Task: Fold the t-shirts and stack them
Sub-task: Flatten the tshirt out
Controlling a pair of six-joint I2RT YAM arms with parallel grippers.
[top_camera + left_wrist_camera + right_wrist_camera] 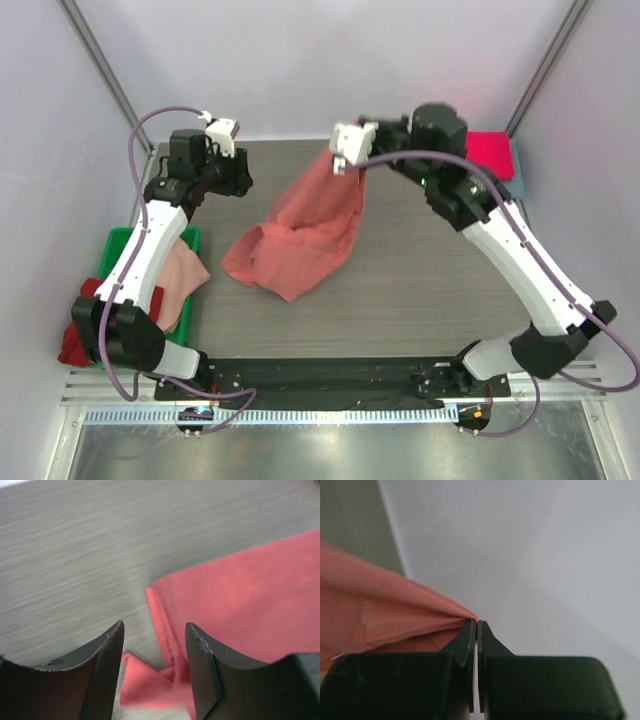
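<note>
Right pincer (pixel 477 622) clamped on shirt (pixel 310 230) edge.
I hold it high so the cloth hangs loose (left pincer (pixel 154 626) gapes, empty), ready for spreading.

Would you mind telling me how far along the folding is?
Done: a magenta shirt lies on a grey-blue one at the far right corner. In hand: the right end effector pinches the salmon shirt, lifting one edge; the left end effector is open. Remaining: pale pink shirt and dark red shirt at the green bin.

Green bin (pixel 113 243) — left edge, grey table (pixel 420 275)
</note>
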